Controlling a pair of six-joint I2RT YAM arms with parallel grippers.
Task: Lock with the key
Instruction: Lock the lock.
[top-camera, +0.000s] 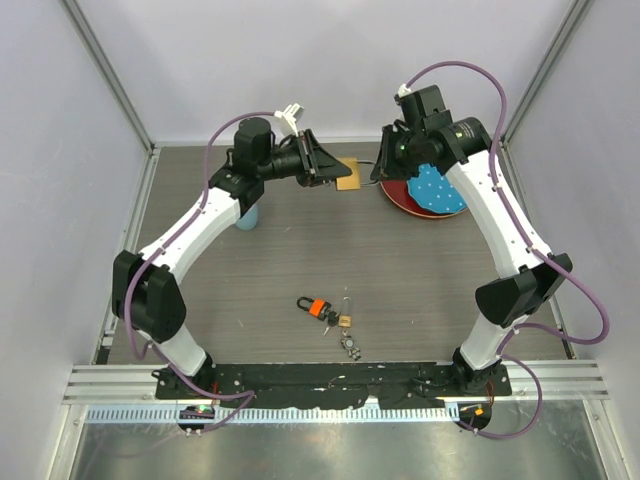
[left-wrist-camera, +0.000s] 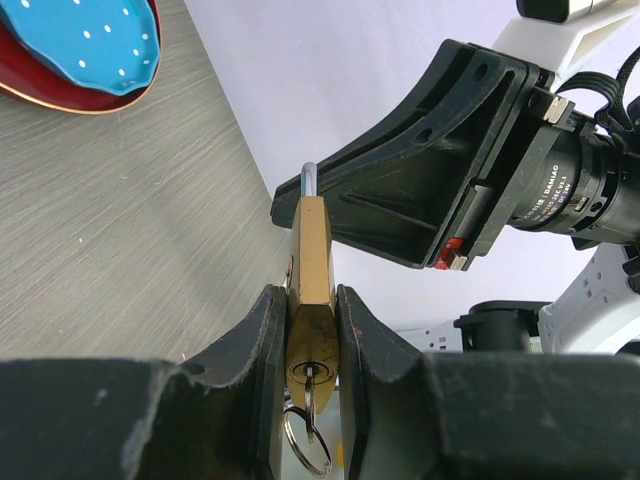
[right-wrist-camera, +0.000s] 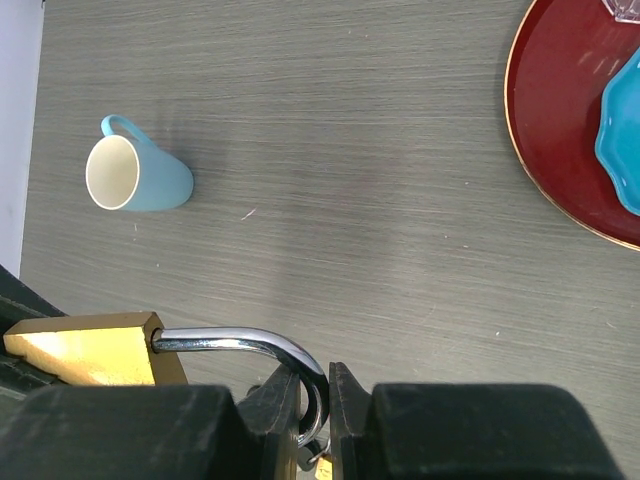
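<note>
The big brass padlock (top-camera: 348, 173) is held in the air at the back of the table, between both grippers. My left gripper (top-camera: 328, 168) is shut on its brass body (left-wrist-camera: 312, 250); a small silver key on a split ring (left-wrist-camera: 306, 425) sits in the keyhole. My right gripper (top-camera: 381, 166) is shut on the bend of the silver shackle (right-wrist-camera: 262, 345), whose straight leg runs into the body (right-wrist-camera: 90, 350). An orange and black padlock, with keys by it, lies on the table near the front, far from both grippers.
A tiny brass padlock (top-camera: 343, 320) and a silver keychain (top-camera: 352, 346) lie beside the orange and black padlock. A light blue cup (top-camera: 247, 217) lies by the left arm. A red plate (top-camera: 402, 196) holding a blue dish (top-camera: 436, 186) is at the back right.
</note>
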